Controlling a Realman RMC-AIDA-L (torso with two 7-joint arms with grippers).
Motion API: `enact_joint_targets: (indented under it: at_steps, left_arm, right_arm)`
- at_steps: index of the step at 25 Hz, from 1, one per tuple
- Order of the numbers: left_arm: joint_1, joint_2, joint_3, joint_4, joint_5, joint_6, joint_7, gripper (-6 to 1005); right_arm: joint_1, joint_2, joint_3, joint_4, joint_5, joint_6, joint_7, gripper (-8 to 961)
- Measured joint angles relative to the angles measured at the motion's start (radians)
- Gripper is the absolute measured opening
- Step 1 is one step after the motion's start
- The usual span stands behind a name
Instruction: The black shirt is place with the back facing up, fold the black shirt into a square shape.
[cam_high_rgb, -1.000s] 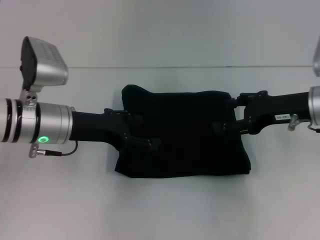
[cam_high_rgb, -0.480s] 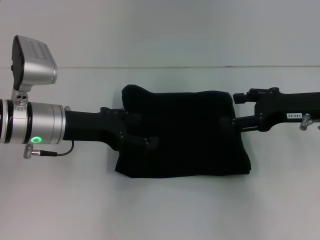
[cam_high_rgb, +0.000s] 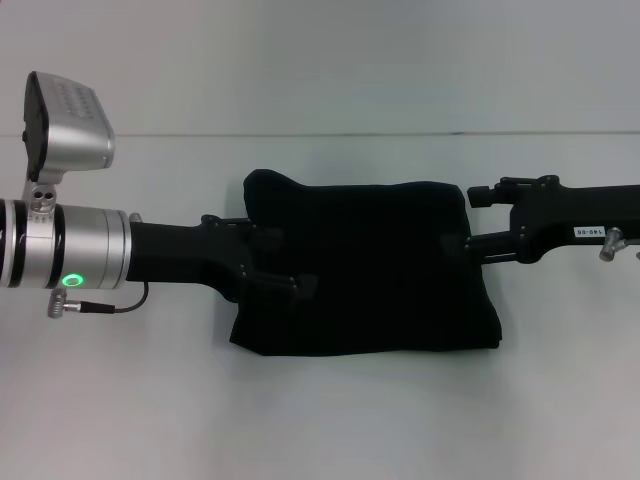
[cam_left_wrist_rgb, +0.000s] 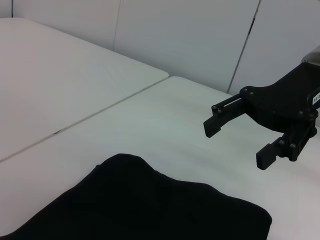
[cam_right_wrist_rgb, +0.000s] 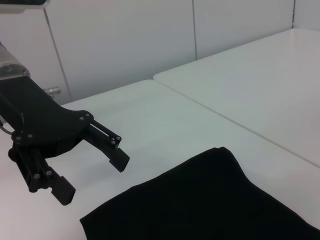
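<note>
Now folded black shirt (cam_high_rgb: 365, 265), left tool (cam_right_wrist_rgb: 92, 167) open, right tool (cam_left_wrist_rgb: 235, 142) open

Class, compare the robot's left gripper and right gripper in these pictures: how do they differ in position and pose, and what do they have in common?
1. The left gripper reaches in over the left part of the black shirt; the right gripper is at the shirt's right edge.
2. In the head view the left gripper's fingers overlap the cloth, while the right gripper's mostly show over the white table.

Both are black, open, hold nothing and point toward each other.
</note>
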Motion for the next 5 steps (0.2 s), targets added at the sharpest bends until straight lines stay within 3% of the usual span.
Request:
enact_joint_targets:
  at_steps: [5]
  left_arm:
    - [0.0,0.0,0.0,0.0,0.0,0.0,0.0,904]
  right_arm:
    - [0.0,0.0,0.0,0.0,0.0,-0.002,0.0,928]
